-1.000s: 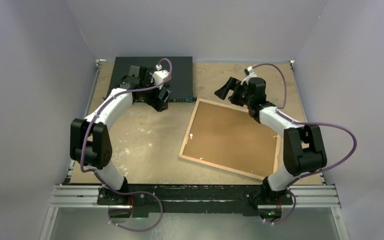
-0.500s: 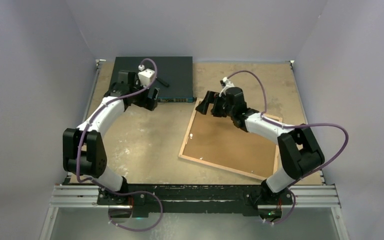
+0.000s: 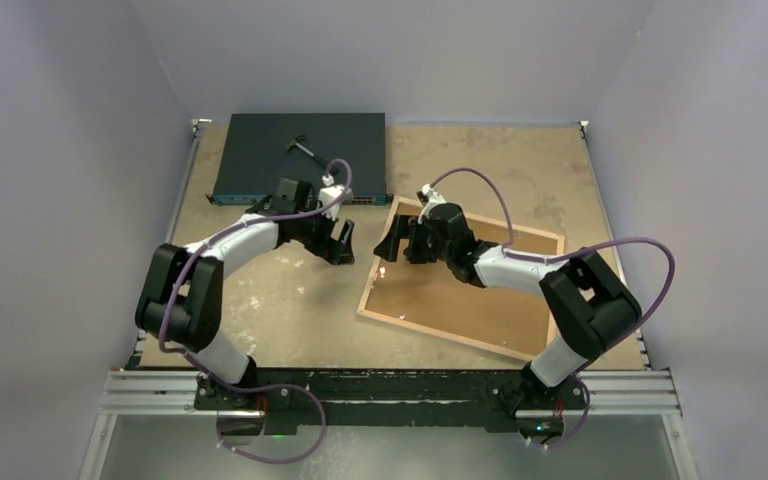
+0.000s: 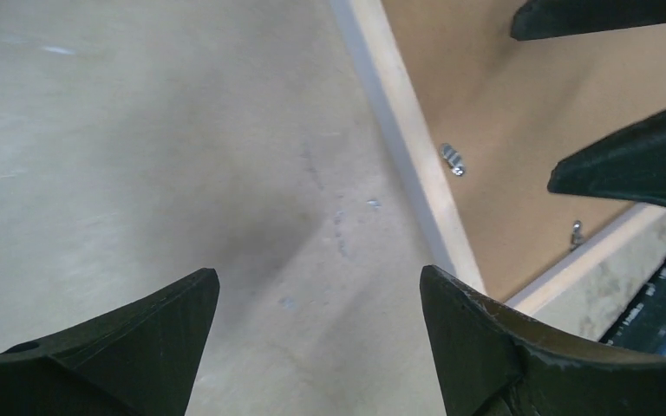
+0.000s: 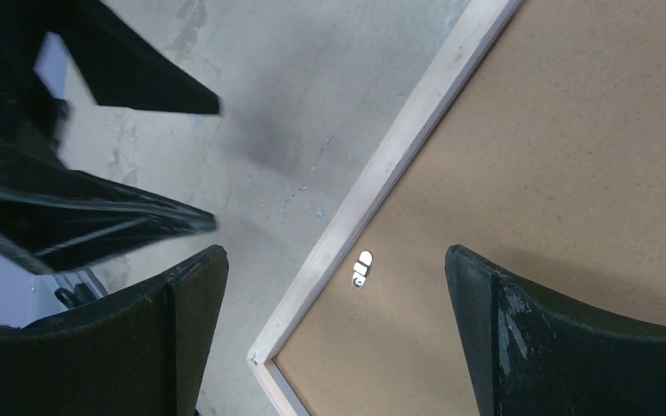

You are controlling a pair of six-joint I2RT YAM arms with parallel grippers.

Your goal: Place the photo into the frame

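Frame (image 3: 430,331) back-up on scuffed table (image 3: 290,300).

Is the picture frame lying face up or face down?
Face down. The frame lies flat on the table, its brown backing board and a small metal clip facing up inside the light wood rim.

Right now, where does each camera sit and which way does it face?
Top external: overhead, near side, looking down on the table; left arm, right arm.
Left wrist: on left arm, facing down at the frame; left claw.
Right wrist: on right arm, facing down at the frame; right claw.
Both wrist views share the frame and its backing board.
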